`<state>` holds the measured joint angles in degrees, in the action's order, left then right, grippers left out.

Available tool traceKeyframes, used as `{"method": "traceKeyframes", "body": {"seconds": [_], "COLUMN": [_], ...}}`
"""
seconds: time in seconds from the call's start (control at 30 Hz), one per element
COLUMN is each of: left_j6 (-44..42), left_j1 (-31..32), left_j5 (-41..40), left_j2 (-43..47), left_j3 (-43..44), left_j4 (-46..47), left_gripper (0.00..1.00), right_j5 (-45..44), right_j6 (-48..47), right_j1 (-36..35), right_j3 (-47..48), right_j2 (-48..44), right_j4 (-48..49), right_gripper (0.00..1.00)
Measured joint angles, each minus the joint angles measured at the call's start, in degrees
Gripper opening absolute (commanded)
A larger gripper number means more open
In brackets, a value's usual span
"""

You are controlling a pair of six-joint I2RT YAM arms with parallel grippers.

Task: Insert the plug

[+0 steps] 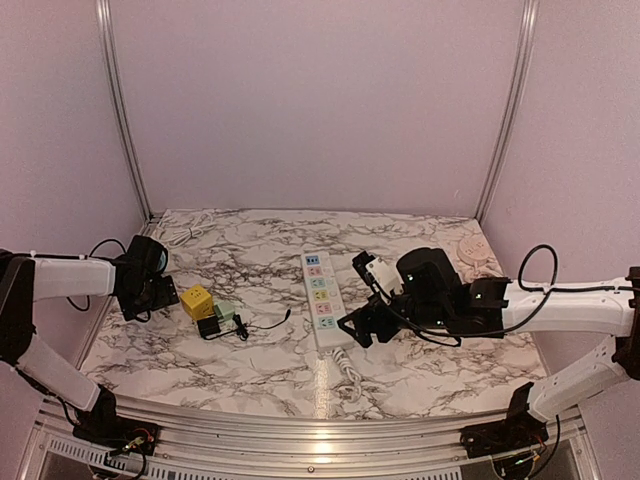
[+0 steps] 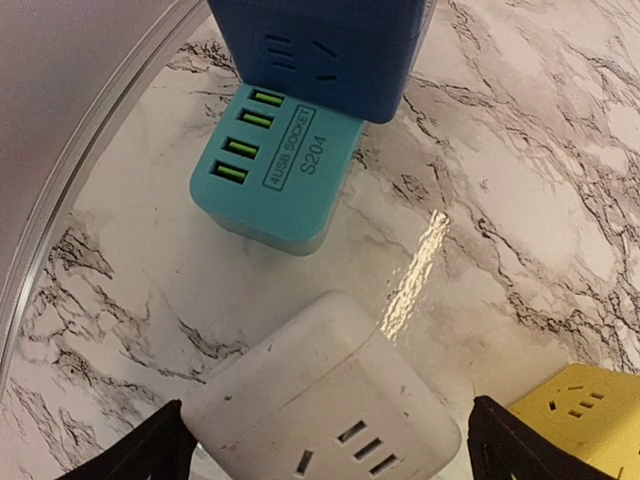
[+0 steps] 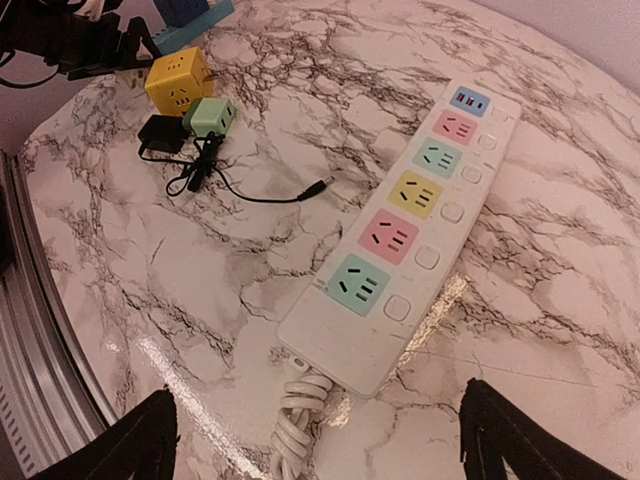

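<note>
Marbled tabletop [image 1: 430,370] (glossy) carries the power strip [image 1: 320,295] between lilac walls [image 1: 320,100].

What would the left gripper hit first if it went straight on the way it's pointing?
The white cube socket. It lies straight ahead of the left gripper, in line between its open fingers. Beyond it are the teal USB socket and a blue socket block. How close the cube is remains unclear.
</note>
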<state>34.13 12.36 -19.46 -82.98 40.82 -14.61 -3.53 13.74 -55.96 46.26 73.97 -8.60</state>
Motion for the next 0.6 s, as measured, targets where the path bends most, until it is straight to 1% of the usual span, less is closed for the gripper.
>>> {"method": "traceKeyframes", "body": {"seconds": [0.13,0.23,0.4,0.6], "left_j6": [0.2,0.2,0.3,0.4], "left_j1": [-0.1,-0.2,-0.3,-0.4], "left_j5": [0.0,0.0,0.0,0.0], "left_j2": [-0.3,-0.4,-0.8,-0.9], "left_j3": [0.5,0.6,0.6,0.6], "left_j4": [0.5,0.7,1.0,1.3], "left_gripper": [0.90,0.88,0.81,0.67], "right_j5": [0.2,0.5,0.7,0.8], "right_j6": [0.0,0.2,0.2,0.2], "right_j1": [0.0,0.0,0.0,0.0], "right_j3": [-0.1,-0.1,-0.1,-0.1], "right_j2": [0.0,0.0,0.1,0.1], "right_j4": [0.0,0.0,0.0,0.0], "right_gripper": [0.94,0.94,0.94,0.94]}}
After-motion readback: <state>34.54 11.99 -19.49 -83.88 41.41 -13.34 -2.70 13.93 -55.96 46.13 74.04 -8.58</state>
